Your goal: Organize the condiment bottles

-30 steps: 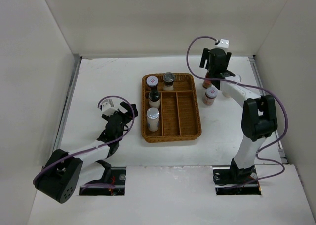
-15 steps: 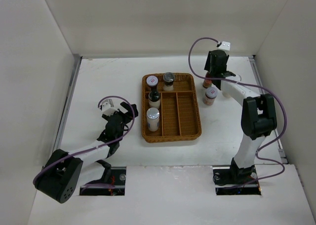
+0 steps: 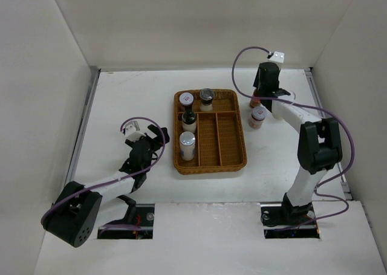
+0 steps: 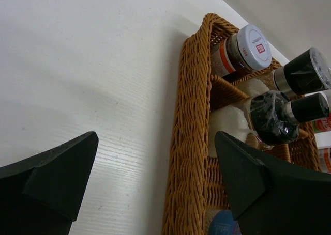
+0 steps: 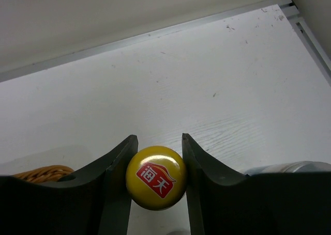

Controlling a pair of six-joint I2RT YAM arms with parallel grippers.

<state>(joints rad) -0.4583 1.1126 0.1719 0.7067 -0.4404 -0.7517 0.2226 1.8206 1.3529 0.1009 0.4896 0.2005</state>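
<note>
While four bottles (image 3: 187, 143) stand in the brown wicker tray (image 3: 233, 143), from 9 to 12 o'clock, the right pincer (image 5: 158, 142) grips a yellow-capped sauce bottle (image 5: 155, 178); the left pincer (image 4: 155, 142) gapes wide.

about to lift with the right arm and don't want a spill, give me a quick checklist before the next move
1. Right hand centred on the yellow-capped bottle: ok, the cap sits between both fingers.
2. Grip secure: cannot tell; the fingers press the cap, but the bottle's body is hidden.
3. White-lidded shaker clear of the lift path: cannot tell; it stands close beside.
4. Free slot in the wicker tray: ok, its two long compartments are bare.
5. Left hand out of the way: ok, it is open, empty and left of the tray.
</note>
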